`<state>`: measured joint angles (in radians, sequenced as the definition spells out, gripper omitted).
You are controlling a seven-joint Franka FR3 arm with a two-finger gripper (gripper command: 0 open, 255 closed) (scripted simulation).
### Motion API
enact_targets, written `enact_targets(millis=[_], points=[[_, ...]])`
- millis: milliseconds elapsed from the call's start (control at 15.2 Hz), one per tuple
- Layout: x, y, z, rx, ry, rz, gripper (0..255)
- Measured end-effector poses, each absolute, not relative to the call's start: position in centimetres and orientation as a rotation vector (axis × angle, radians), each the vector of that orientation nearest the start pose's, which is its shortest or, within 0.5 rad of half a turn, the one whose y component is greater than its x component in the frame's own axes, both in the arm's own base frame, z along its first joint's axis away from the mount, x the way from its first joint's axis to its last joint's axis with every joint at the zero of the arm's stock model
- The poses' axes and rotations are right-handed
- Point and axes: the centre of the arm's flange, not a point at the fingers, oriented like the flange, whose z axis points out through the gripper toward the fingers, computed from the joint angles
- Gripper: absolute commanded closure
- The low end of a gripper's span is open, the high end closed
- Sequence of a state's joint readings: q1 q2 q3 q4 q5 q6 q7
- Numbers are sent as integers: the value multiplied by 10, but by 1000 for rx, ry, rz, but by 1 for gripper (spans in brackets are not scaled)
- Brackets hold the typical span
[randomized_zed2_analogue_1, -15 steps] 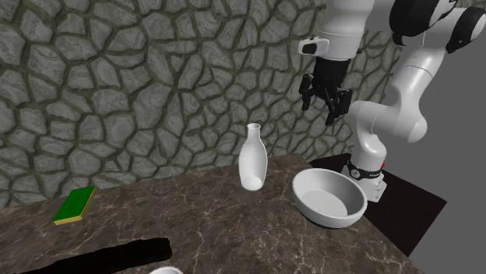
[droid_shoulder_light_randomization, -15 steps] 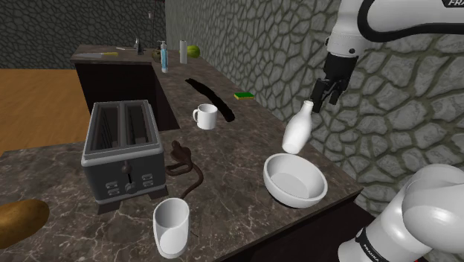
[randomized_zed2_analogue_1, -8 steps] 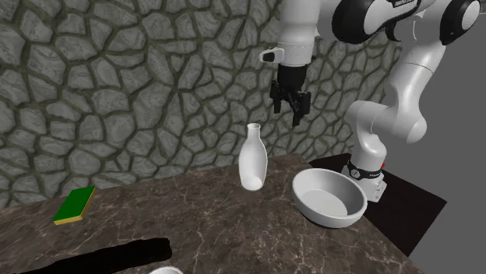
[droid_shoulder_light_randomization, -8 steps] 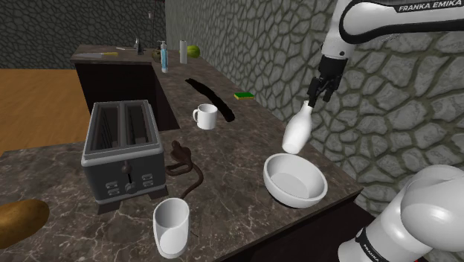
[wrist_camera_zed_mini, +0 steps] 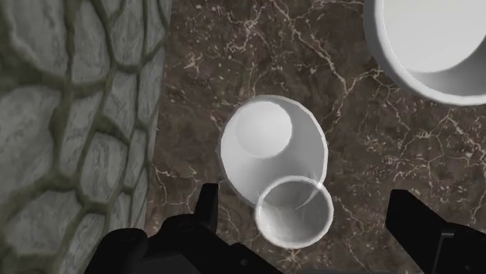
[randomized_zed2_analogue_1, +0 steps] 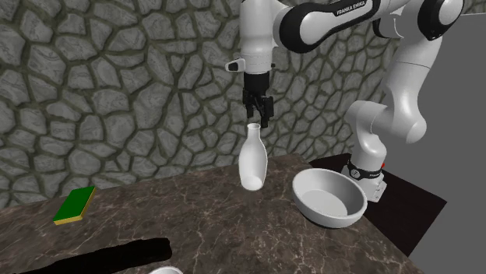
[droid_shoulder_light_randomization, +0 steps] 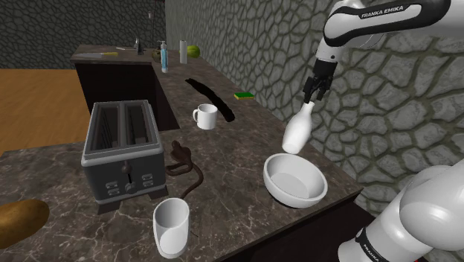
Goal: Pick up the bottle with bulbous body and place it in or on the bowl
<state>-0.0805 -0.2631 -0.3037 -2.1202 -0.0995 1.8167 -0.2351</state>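
Note:
A white bottle [droid_shoulder_light_randomization: 298,128] with a bulbous body and narrow neck stands upright on the dark marble counter beside the stone wall, also the bottle [randomized_zed2_analogue_1: 252,158] in the second exterior view. The white bowl [droid_shoulder_light_randomization: 295,179] sits just in front of it near the counter's corner, the bowl [randomized_zed2_analogue_1: 329,196] to the bottle's right there. My black gripper [droid_shoulder_light_randomization: 313,88] hangs open straight above the bottle's mouth, gripper [randomized_zed2_analogue_1: 258,111] pointing down, touching nothing. In the wrist view the bottle [wrist_camera_zed_mini: 274,162] lies below between the spread fingers [wrist_camera_zed_mini: 206,210], with the bowl [wrist_camera_zed_mini: 436,43] off to one side.
A grey toaster [droid_shoulder_light_randomization: 123,149] with a dark cord, a white mug [droid_shoulder_light_randomization: 205,116], a white cup [droid_shoulder_light_randomization: 172,225], a green sponge [droid_shoulder_light_randomization: 243,94] and a long black object [droid_shoulder_light_randomization: 210,97] lie on the counter. The stone wall [droid_shoulder_light_randomization: 387,97] stands close behind the bottle.
The arm has swung from above the bowl's side toward the wall and lowered, bringing the open gripper over the bottle's mouth. Bottle and bowl have not moved.

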Motion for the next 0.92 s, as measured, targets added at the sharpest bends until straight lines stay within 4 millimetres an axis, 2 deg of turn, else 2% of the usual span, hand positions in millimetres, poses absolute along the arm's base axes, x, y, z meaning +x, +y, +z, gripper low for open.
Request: enact_targets(millis=[462, 858, 924], points=[[435, -197, 481, -3135, 172, 85, 0], [435, -197, 476, -3135, 172, 85, 0], [435, -197, 476, -3135, 172, 85, 255]])
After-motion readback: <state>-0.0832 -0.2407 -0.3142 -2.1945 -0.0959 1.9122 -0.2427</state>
